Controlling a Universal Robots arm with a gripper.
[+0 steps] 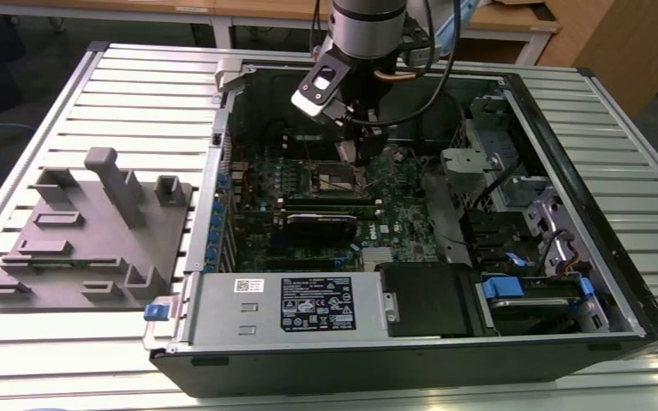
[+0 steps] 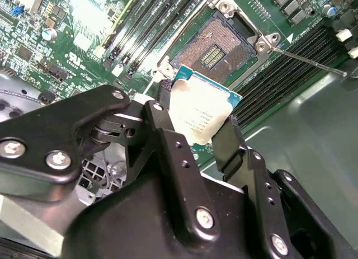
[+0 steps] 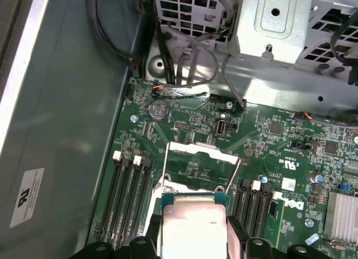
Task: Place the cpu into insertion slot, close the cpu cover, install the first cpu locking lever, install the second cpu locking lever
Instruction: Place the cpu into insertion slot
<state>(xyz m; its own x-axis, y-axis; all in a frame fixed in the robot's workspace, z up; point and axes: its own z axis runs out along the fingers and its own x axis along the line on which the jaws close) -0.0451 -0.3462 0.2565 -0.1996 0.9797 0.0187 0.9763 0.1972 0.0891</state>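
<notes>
Grip check: my fingers (image 2: 168, 135) are clamped on the cpu (image 2: 204, 111), pinching two opposite edges, its silver top showing in both wrist views. My gripper (image 1: 358, 158) hangs inside the open computer case (image 1: 421, 360); in the exterior view it sits at about one o'clock of the insertion slot (image 1: 338, 178), with the chip held above the green motherboard (image 1: 403, 193), not seated. The slot's contacts lie bare, the cpu cover (image 3: 196, 149) stands raised, and a thin locking lever (image 2: 313, 62) juts free beside the slot.
</notes>
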